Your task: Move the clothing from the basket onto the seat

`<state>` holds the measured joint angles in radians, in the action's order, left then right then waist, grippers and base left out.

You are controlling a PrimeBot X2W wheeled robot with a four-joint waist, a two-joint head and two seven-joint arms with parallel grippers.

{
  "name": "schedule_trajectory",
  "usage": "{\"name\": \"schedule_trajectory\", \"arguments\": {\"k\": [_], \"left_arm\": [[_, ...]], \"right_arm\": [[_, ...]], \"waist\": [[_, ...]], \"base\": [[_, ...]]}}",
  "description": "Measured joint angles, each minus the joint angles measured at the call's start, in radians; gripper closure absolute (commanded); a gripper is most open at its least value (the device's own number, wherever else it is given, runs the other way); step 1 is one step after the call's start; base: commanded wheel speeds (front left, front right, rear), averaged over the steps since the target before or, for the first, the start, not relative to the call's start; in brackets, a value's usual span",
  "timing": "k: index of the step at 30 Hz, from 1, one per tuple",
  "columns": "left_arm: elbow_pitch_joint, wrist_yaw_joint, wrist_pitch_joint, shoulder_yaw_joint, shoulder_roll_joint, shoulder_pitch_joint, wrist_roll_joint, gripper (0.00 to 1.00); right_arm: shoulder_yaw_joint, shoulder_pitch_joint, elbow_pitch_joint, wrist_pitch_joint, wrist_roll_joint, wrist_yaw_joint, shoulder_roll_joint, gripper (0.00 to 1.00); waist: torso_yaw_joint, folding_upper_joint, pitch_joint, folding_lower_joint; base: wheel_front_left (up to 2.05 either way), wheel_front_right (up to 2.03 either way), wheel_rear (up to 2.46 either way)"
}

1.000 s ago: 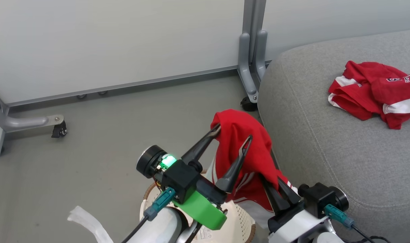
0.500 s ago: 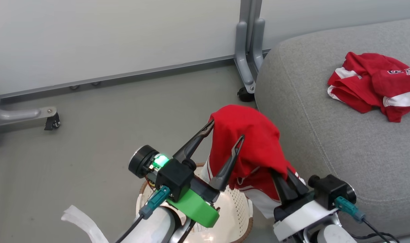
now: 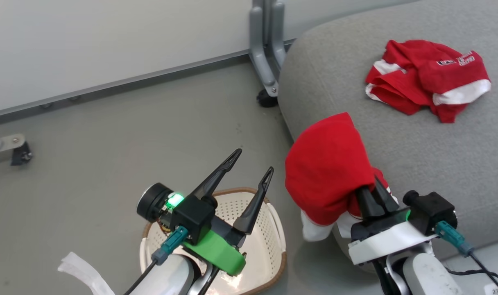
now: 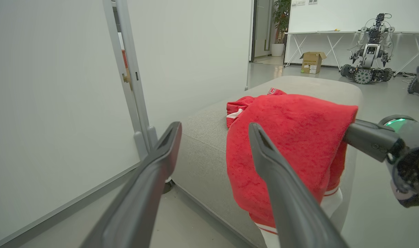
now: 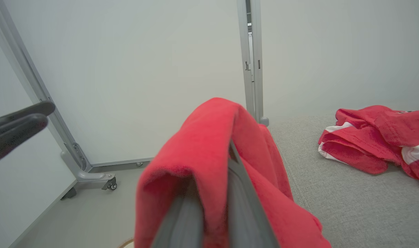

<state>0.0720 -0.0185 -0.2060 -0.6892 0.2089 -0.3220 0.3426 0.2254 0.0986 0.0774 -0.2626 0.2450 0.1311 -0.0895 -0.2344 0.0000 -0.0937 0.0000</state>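
One red garment [image 3: 331,172] hangs draped over my right gripper [image 3: 372,191], which is shut on it at the seat's near-left corner; the cloth hides the fingertips. From the right wrist the same garment [image 5: 209,137] wraps that gripper [image 5: 226,155]. My left gripper [image 3: 253,162] stands open above the cream basket [image 3: 273,241] on the floor, apart from the cloth. The left wrist view has these fingers [image 4: 214,127] spread before the hanging garment [image 4: 292,137]. A second red garment [image 3: 425,78] lies crumpled on the grey seat [image 3: 396,135].
A white partition runs behind, its grey post and caster [image 3: 267,98] beside the seat's corner, another caster [image 3: 17,153] at far left. A white strip [image 3: 81,274] lies at the lower left. Far off stand another robot [image 4: 368,20] and a cardboard box [image 4: 311,62].
The head camera has turned right. My right gripper has carried the garment right, off the left fingers and away from the basket, to the seat's edge. The left gripper stays open.
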Motion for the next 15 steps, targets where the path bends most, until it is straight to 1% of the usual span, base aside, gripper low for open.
{"name": "schedule_trajectory", "arguments": {"k": [9,15], "left_arm": [[0.079,-0.001,-0.011,0.013,0.059,0.030,0.007,0.00],[0.122,-0.013,-0.030,0.010,0.072,0.045,0.009,0.00]], "right_arm": [[-0.065,-0.013,-0.031,0.000,0.035,0.000,0.017,1.00],[-0.089,-0.035,-0.045,0.000,0.048,0.000,0.028,1.00]], "waist": [[-0.129,0.0000,-0.042,0.0000],[-0.222,0.0000,-0.072,0.0000]], "base": [[0.00,0.00,0.00],[0.00,0.00,0.00]]}}
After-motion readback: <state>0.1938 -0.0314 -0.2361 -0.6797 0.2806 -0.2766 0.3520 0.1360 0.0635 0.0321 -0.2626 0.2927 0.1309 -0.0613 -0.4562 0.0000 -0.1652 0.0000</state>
